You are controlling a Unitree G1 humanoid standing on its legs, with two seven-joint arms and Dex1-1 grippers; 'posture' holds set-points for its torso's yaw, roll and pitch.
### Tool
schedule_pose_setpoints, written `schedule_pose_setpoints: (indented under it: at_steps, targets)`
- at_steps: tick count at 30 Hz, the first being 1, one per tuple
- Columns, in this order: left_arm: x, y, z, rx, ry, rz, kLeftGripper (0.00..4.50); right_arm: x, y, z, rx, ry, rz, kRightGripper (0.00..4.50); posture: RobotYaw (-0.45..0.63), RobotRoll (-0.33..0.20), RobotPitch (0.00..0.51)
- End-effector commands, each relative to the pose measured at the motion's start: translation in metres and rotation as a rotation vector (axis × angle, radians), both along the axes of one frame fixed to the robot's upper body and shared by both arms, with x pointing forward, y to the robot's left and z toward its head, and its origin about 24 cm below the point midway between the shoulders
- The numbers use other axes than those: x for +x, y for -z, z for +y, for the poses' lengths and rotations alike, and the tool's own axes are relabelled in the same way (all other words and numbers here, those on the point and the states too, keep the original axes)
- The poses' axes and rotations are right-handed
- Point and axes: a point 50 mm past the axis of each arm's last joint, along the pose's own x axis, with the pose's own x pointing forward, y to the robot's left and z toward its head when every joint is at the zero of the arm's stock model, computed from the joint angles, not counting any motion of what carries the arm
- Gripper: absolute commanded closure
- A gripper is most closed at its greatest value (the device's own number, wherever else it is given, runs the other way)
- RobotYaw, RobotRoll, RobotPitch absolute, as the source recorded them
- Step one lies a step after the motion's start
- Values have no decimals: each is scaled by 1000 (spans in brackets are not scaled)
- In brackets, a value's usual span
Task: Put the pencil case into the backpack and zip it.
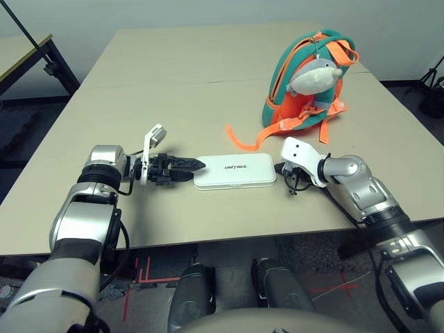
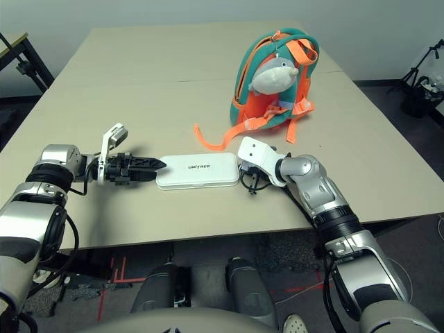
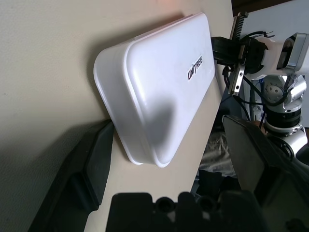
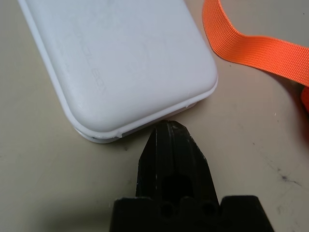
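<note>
The white pencil case (image 1: pixel 234 171) lies flat near the table's front edge, its "UNITREE" lettering facing up. My left gripper (image 1: pixel 194 168) is open at the case's left end; in the left wrist view its fingers (image 3: pixel 94 164) stand wide on either side of that end (image 3: pixel 159 96). At the case's right end my right gripper (image 1: pixel 281 168) is shut, its tip (image 4: pixel 166 128) touching the edge of the case (image 4: pixel 120 63). The teal and orange backpack (image 1: pixel 305 104) stands upright at the back right with a grey-white plush shark (image 1: pixel 313 76) on it, apart from both grippers.
An orange strap (image 1: pixel 243 141) trails from the backpack across the table towards the case. The table's front edge (image 1: pixel 208 239) runs just below the case. Another table (image 1: pixel 21 48) stands at the far left and a dark stand (image 1: pixel 433 87) at the far right.
</note>
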Motion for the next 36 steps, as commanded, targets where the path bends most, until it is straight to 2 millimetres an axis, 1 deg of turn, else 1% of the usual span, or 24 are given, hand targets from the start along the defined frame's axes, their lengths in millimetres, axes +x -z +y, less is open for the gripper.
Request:
schedule_pose_setpoints:
  at_steps: [1,15,27,36]
  targets:
    - [-4,13,-8,45,26,43,0,-10,5,27,38,-122,25,4465,-170,0,72]
    - [-10,25,-7,94,36,90,0,-12,5,31,41,-145,15,4465,-180,0,75]
    - [-11,28,-7,111,43,107,0,-13,4,38,40,-178,10,4465,-179,0,72]
    - [-12,22,9,147,12,101,0,-3,1,20,2,-132,-11,4465,-172,0,71]
